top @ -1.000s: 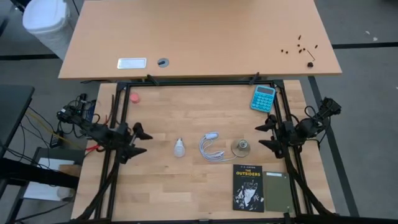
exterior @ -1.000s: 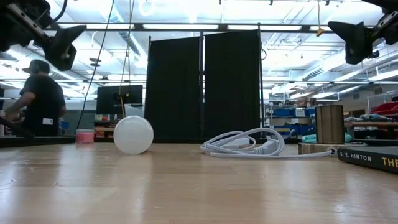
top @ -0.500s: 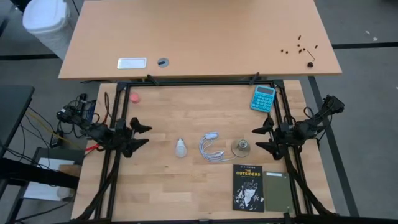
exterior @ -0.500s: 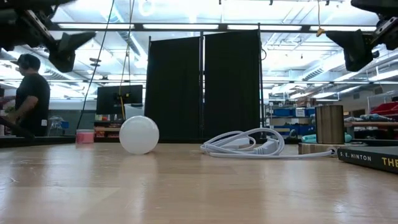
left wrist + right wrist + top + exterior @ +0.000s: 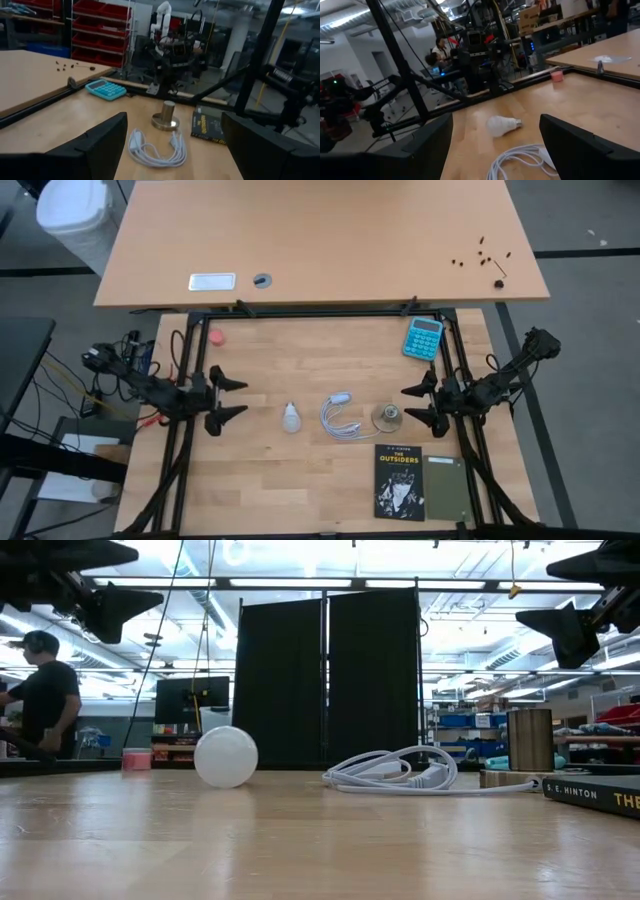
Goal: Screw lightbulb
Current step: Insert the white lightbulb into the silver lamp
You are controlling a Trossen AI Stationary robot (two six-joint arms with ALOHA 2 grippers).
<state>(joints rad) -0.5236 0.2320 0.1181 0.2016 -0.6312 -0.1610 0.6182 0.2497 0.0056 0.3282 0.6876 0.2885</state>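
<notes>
From above, a pear-shaped white lightbulb lies on the wood-grain bench, just beyond the left tool, its fingers spread and empty. The right tool, also open, flanks a round silvery socket. At bench level, a coiled white cable lies beside the bulb.

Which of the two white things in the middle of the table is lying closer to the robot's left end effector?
The small white pear-shaped lightbulb. It lies nearer the left end effector than the coiled white cable, which sits farther toward the right arm.
</notes>
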